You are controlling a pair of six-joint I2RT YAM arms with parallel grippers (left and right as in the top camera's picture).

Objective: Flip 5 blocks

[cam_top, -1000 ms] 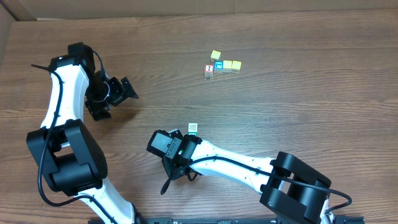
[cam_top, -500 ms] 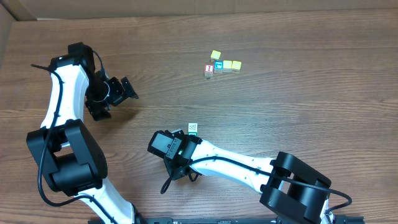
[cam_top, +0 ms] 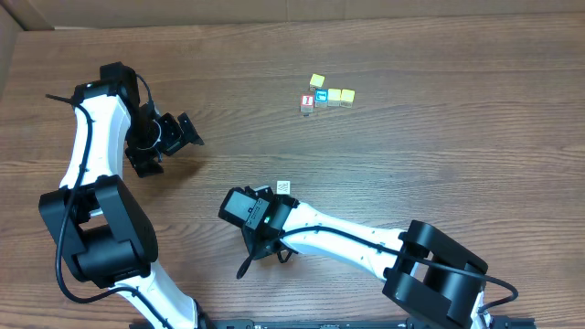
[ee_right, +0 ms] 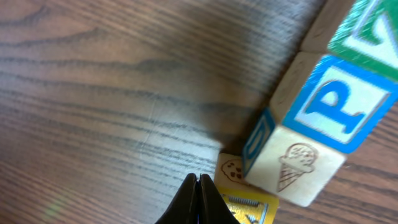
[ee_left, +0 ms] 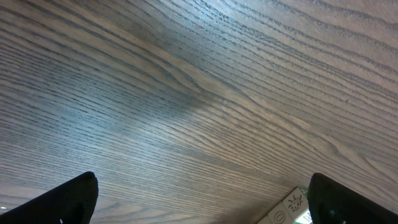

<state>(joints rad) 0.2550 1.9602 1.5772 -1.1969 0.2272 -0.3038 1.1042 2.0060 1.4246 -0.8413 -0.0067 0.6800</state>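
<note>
Though closed, right gripper (ee_right: 198, 188) beside blocks (ee_right: 323, 106)

Robotics lab: wood-grain table (cam_top: 457, 155), mounted arms (cam_top: 338, 239)

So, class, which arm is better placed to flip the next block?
Right. The right gripper, shut, sits close beside the blue-faced block in its wrist view. In the overhead view the left gripper, open, hangs well away from every block.
</note>
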